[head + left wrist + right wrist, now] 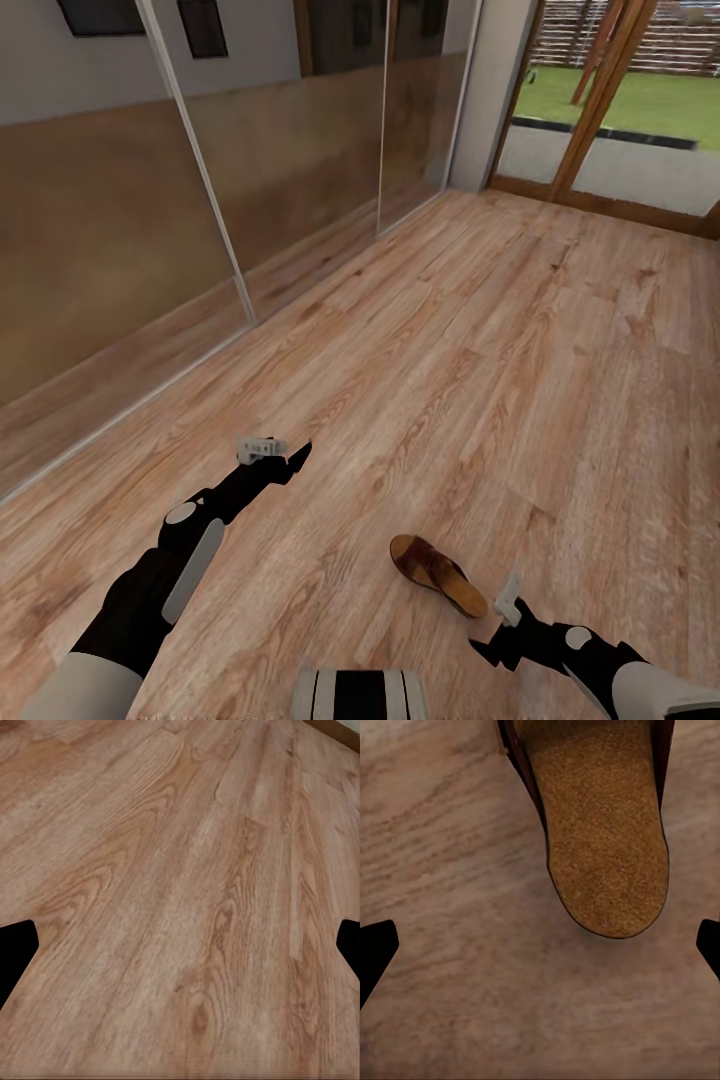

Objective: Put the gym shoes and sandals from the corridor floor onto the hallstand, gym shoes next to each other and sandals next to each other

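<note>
- Tan, cork-like footbed: the heel end of one sandal (604, 832) lies directly ahead of the right gripper (540, 945), whose black fingertips stand wide apart with only bare plank between them. Nothing held.
- In the head view that right gripper (492, 640) hovers just beside the sandal's (437, 573) heel, low over the corridor floor (480, 380); contact cannot be confirmed.
- Left gripper (180, 941): fingertips likewise spread, empty, over bare wood-grain laminate. In the head view the left gripper (297, 458) sits well apart from the sandal.
- Handling judgement: the sandal looks light, with a fairly stiff flat sole and softer dark straps toward the toe. The textured footbed should resist slipping. Best hold is across the sole's two side edges near the heel or mid-foot; gripping the straps risks the sandal swinging.
- Surroundings: glass wall panels (300, 150) run along the floor's left edge; a doorway to grass (640, 100) at the far right corner.
</note>
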Controlling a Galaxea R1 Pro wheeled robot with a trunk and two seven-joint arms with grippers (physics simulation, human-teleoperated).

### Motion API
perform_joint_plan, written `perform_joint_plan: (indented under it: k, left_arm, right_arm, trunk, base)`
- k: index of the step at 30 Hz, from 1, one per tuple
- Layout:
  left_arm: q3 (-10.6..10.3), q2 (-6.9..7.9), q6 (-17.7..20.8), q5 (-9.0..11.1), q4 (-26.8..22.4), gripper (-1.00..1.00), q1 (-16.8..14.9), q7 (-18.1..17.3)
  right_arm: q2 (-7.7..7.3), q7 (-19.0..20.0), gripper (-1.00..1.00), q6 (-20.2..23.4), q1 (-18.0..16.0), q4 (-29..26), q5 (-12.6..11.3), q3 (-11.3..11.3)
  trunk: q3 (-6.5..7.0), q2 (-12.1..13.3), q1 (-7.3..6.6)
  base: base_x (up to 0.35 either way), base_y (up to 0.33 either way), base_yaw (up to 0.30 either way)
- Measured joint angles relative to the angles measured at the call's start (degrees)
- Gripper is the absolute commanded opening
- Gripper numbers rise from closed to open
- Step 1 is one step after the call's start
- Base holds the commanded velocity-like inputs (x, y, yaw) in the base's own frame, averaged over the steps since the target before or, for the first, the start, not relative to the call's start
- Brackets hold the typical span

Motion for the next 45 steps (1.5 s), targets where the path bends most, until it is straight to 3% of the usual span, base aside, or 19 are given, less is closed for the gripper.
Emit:
perform_joint_plan:
  k: [9,18,45]
  left_arm:
    - [0.0,0.0,0.0,0.0,0.0,1.0,0.0,0.0]
    - [0.0,0.0,0.0,0.0,0.0,1.0,0.0,0.0]
    - [0.0,0.0,-0.1,0.0,0.0,1.0,0.0,0.0]
  right_arm:
    - [0.08,0.0,1.0,0.0,0.0,0.0,-0.2,0.0]
    - [0.08,0.0,1.0,0.0,0.0,0.0,-0.2,0.0]
    - [0.1,-0.1,1.0,0.0,0.0,0.0,-0.2,0.2]
  trunk:
    - [-0.66,0.0,-0.01]
    - [-0.73,0.0,-0.01]
    - [-0.95,0.0,0.0]
  base:
    - [0.023,-0.011,-0.005]
    - [0.175,-0.156,-0.001]
    - [0.007,-0.006,0.0]
